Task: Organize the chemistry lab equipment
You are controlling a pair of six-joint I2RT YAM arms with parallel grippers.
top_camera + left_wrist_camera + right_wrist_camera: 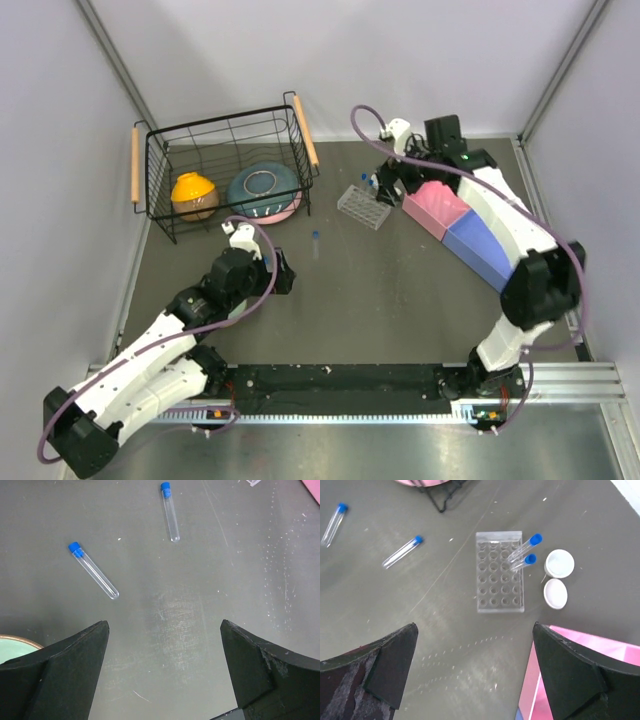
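Lying ahead of wide-open, empty left jaws: two blue-capped tubes (94, 570). Ahead of right jaws, likewise spread and empty: tube rack (492, 580).

You are looking at a robot test cell dressed as a lab bench: a dark, scuffed worktop (400, 305) boxed in by plain pale walls (60, 150), with a metal rail (580, 380) along its near edge where the left arm (150, 365) and right arm (510, 240) are bolted. A clear tube rack (500, 572) stands near the far edge, blue-capped tubes (95, 571) lie loose, and a wire basket (225, 130) holding bowls (194, 195) sits in the far left corner.
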